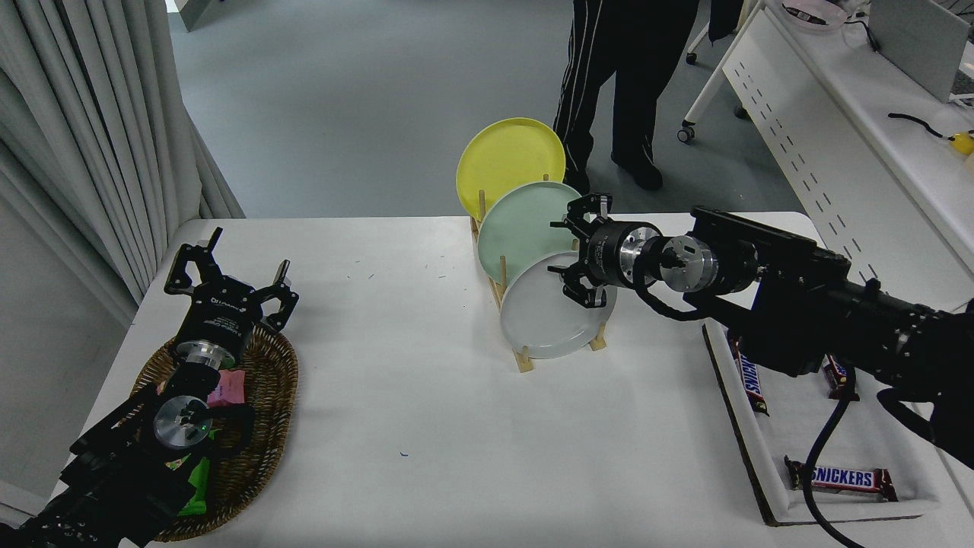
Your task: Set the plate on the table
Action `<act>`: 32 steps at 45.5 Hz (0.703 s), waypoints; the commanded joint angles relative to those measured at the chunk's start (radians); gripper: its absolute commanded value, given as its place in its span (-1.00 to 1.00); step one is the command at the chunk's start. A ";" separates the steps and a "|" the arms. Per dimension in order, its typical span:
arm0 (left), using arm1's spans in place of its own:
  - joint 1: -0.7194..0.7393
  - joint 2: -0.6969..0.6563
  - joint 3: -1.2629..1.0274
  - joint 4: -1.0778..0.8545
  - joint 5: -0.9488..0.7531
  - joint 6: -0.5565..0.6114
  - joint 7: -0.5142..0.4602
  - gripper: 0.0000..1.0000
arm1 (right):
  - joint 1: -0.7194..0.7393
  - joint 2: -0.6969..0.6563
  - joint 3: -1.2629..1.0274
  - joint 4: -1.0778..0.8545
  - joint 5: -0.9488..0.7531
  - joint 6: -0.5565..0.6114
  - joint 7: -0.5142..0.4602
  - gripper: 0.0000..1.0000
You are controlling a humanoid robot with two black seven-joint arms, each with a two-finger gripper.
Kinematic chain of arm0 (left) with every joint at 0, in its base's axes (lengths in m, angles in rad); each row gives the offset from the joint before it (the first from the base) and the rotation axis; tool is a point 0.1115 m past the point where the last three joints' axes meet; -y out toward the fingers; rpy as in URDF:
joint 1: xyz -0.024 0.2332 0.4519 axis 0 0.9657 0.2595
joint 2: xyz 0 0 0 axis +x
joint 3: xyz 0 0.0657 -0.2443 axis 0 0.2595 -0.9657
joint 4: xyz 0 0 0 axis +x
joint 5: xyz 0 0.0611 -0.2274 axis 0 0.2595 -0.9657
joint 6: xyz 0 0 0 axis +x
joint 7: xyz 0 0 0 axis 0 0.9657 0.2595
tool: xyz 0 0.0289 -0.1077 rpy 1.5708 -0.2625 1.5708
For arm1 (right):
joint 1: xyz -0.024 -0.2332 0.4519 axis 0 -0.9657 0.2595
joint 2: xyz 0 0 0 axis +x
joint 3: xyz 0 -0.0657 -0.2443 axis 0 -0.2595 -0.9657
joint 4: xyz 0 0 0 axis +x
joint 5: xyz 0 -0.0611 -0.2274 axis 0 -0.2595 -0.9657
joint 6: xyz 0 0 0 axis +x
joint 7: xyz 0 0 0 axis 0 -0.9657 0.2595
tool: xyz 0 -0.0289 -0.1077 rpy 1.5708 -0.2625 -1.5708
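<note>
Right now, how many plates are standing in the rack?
3, all upright in the wooden rack: the yellow plate farthest back, the mint-green plate in the middle, the light-gray plate nearest, at the right gripper.

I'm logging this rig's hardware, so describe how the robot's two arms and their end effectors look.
Both arms are matte black. The right arm has boxy housings, a shiny silver cylindrical wrist and a loose black cable. The right end effector has slim black linkage fingers. The left end effector matches, with small pale lettering on its body and a silver wrist disc.
</note>
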 commanded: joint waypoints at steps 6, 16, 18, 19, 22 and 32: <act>0.000 0.000 0.000 0.000 0.000 0.000 0.001 1.00 | -0.002 -0.005 0.000 0.000 0.003 0.001 -0.002 0.02; 0.000 0.000 0.000 0.000 0.000 0.000 -0.001 1.00 | -0.002 -0.006 -0.001 0.000 0.001 0.001 -0.002 -0.10; 0.000 0.000 0.000 0.000 0.000 0.000 0.001 1.00 | -0.002 -0.006 -0.002 0.000 0.001 0.001 -0.002 -0.10; 0.000 0.000 0.000 0.000 0.000 0.000 -0.001 1.00 | -0.002 -0.006 -0.002 0.000 0.000 0.000 0.000 -0.11; 0.000 0.000 0.000 0.000 0.000 0.000 0.001 1.00 | -0.002 -0.006 -0.002 0.002 0.000 0.000 -0.002 -0.17; 0.000 0.000 0.000 0.000 0.000 0.000 0.001 1.00 | -0.002 -0.006 -0.002 0.005 -0.002 0.000 -0.002 -0.22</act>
